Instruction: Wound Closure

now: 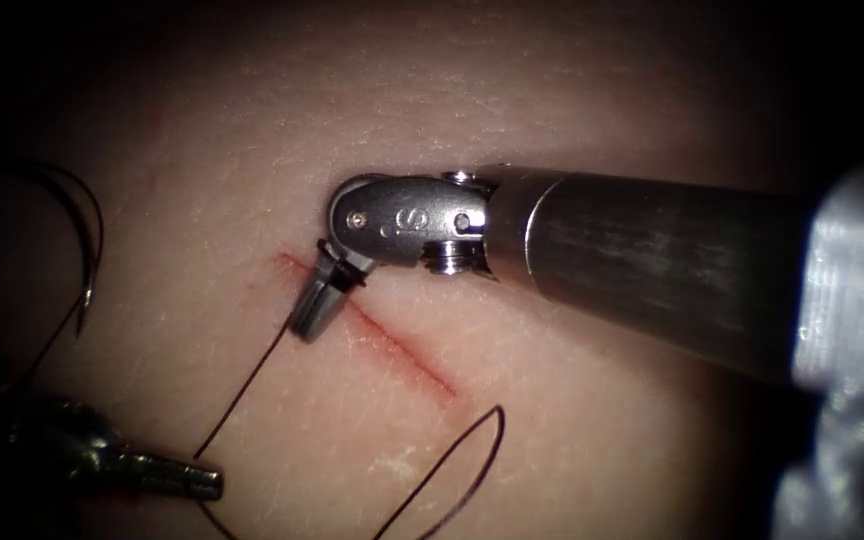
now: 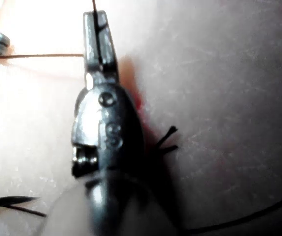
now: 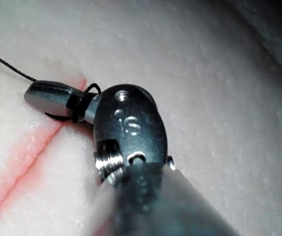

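Cut (image 1: 402,350) is open along its length beyond the right tool (image 1: 314,305), whose jaws sit together with thread (image 1: 242,395) wound round them. The left tool (image 1: 187,480) clamps that thread. The needle (image 1: 87,240) lies free above it. Most of the closing looks undone.

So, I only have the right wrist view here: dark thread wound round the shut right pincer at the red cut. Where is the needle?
Observer: The curved dark steel needle lies on the pale pork tissue, left of the red cut, held by neither tool.
Operator: And the left arm?
Observer: The left arm's pincer is shut on the dark thread, which runs up to the right arm's pincer.
Operator: Any slack?
Observer: A loose loop of thread lies just beyond the cut's lower end.
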Robot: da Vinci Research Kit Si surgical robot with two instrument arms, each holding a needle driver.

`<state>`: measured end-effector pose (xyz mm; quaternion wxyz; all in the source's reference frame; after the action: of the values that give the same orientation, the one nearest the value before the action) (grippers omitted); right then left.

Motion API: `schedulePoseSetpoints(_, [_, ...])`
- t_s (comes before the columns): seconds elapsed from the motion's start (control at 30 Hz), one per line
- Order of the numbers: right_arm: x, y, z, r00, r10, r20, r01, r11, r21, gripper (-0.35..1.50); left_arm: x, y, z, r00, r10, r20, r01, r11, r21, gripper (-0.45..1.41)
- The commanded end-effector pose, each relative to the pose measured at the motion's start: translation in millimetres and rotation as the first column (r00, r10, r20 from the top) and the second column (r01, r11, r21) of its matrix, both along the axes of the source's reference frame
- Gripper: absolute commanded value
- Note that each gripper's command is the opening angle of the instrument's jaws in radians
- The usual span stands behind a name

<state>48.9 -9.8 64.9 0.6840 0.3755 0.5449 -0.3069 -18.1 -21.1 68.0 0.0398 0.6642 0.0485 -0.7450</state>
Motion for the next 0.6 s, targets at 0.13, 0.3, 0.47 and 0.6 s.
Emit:
schedulePoseSetpoints(0.13, [0.4,0.6,0.3,1.0,0.031,-0.004,-0.031,0.999,0.016,-0.35,0.0,-3.2,0.1,1.0,0.021,-0.017,-0.02,1.0,0.009,-0.45])
schedulePoseSetpoints(0.3, [-0.1,1.3,0.4,0.999,0.046,-0.009,-0.045,0.999,0.015,-0.35,1.7,-4.6,-1.5,0.999,0.032,-0.02,-0.032,0.999,0.016,-0.45])
schedulePoseSetpoints(0.47, [-0.5,1.8,0.7,0.998,0.063,-0.003,-0.062,0.998,0.017,-0.35,4.4,-6.1,-4.3,0.999,0.04,-0.02,-0.039,0.998,0.038,-0.45])
schedulePoseSetpoints(0.6, [-0.8,2.3,1.3,0.997,0.072,-0.007,-0.072,0.997,0.024,-0.35,5.2,-8.0,-5.7,0.999,0.038,-0.025,-0.037,0.998,0.044,-0.45])
